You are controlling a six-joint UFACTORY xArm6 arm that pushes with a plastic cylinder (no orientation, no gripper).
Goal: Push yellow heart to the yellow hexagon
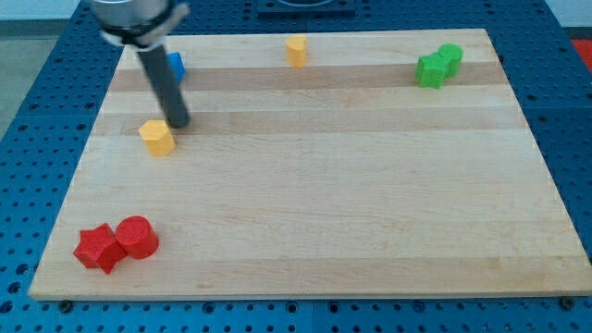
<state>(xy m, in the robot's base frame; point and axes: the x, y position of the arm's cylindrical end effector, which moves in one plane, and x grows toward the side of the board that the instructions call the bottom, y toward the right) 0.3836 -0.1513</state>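
Observation:
A yellow block (157,137) that looks like the hexagon lies at the board's left, about mid-height. A second yellow block (296,50), which looks like the heart, lies near the view's top edge of the board, left of centre. My tip (178,125) is down on the board just to the upper right of the hexagon-like block, touching it or nearly so. It is far to the lower left of the heart-like block. The rod slants up towards the view's top left.
A blue block (176,65) lies partly behind the rod at the top left. Two green blocks (430,70) (450,57) touch at the top right. A red star-like block (98,248) and a red round block (138,237) touch at the bottom left.

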